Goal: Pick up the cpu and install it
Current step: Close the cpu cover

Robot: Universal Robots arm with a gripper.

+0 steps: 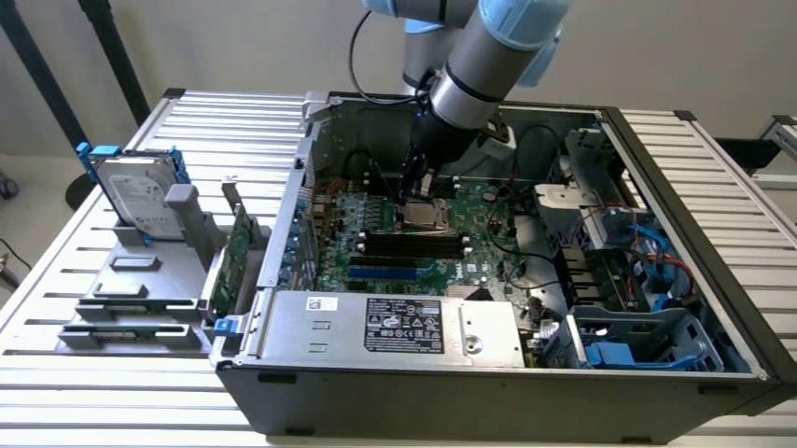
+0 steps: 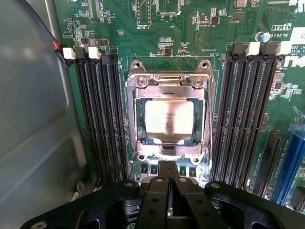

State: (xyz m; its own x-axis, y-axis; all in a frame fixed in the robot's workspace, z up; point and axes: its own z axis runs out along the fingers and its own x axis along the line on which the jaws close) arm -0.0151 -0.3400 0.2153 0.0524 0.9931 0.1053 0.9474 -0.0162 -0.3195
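The cpu (image 2: 169,118), a small square chip with a dull silver top, lies flat inside the metal socket frame (image 2: 169,81) on the green motherboard (image 2: 190,28). My gripper (image 2: 167,166) hovers just beside the socket with its black fingers pressed together and nothing between them. In the exterior view the gripper (image 1: 417,191) hangs inside the open computer case, directly over the socket (image 1: 427,221) near the middle of the board.
Black memory slots (image 2: 97,114) flank the socket on both sides. A grey box with a black label (image 1: 398,327) fills the case's front. A hard drive with blue rails (image 1: 131,196) and expansion cards (image 1: 230,266) stand in a grey rack at the exterior view's left.
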